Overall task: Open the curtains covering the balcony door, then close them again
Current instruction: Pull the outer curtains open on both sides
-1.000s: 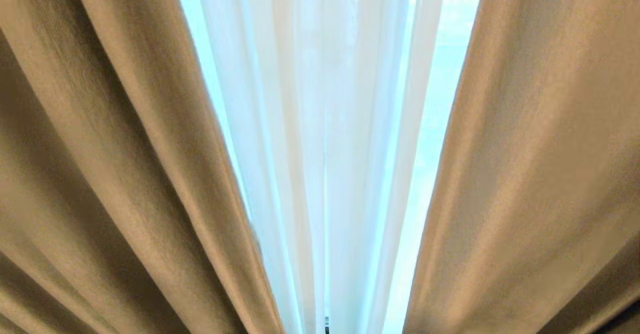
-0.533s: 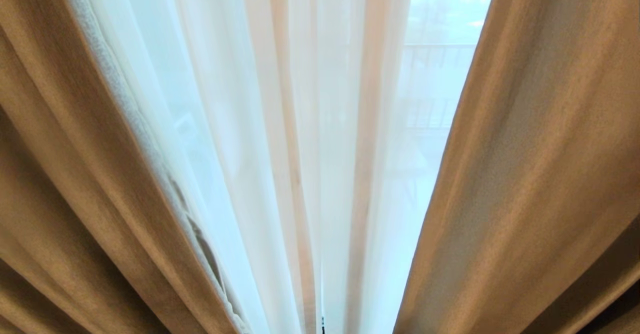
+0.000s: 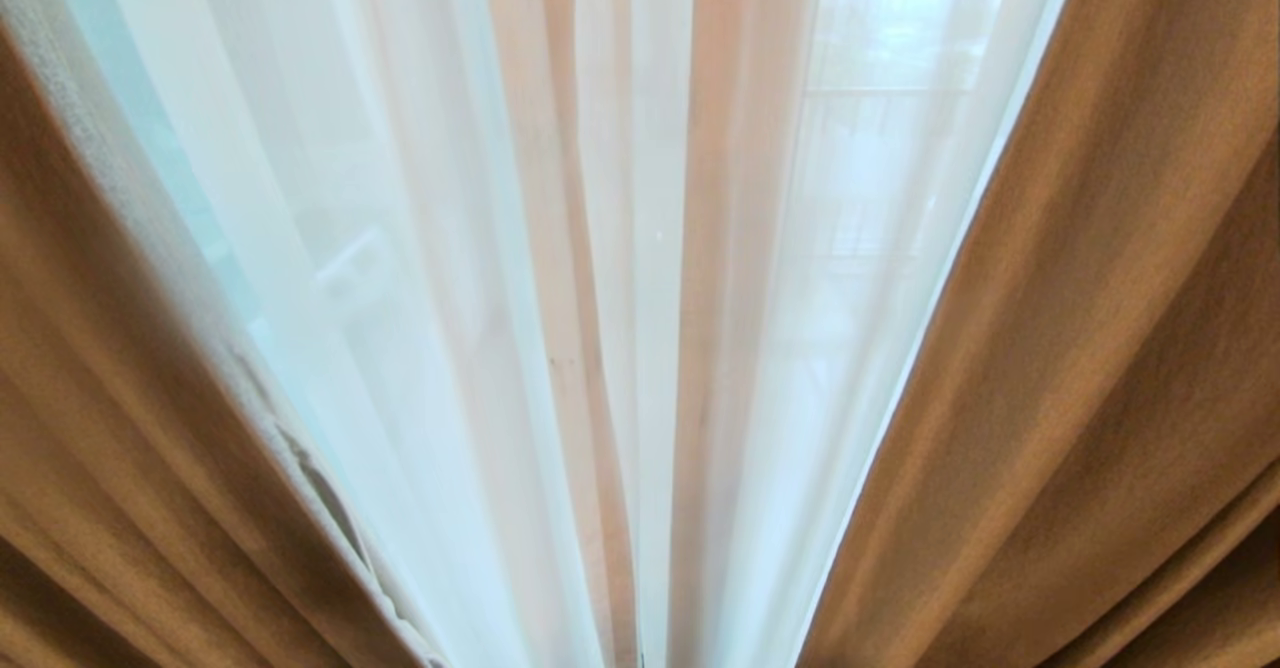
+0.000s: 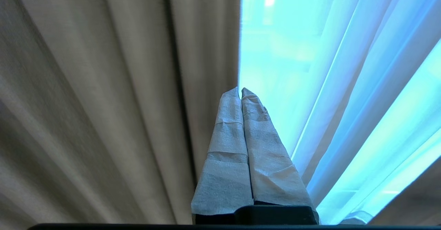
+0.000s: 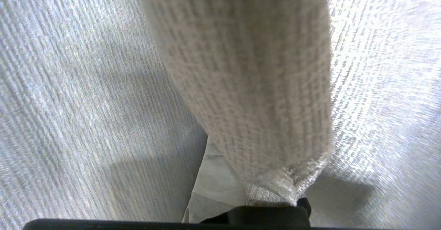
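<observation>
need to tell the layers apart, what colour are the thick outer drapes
Tan-brown woven cloth, the thick drapes show best in the head view.

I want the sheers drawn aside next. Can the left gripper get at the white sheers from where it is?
Probably yes. The left gripper, shut and empty, sits at the edge of the thick drape, and the white sheers hang just beyond with nothing between them.

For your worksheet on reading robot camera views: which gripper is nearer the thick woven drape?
Right. The right gripper is pressed into the thick woven drape, cloth bunched around it. The left gripper hangs just off the drape's edge, jaws shut and empty.
</observation>
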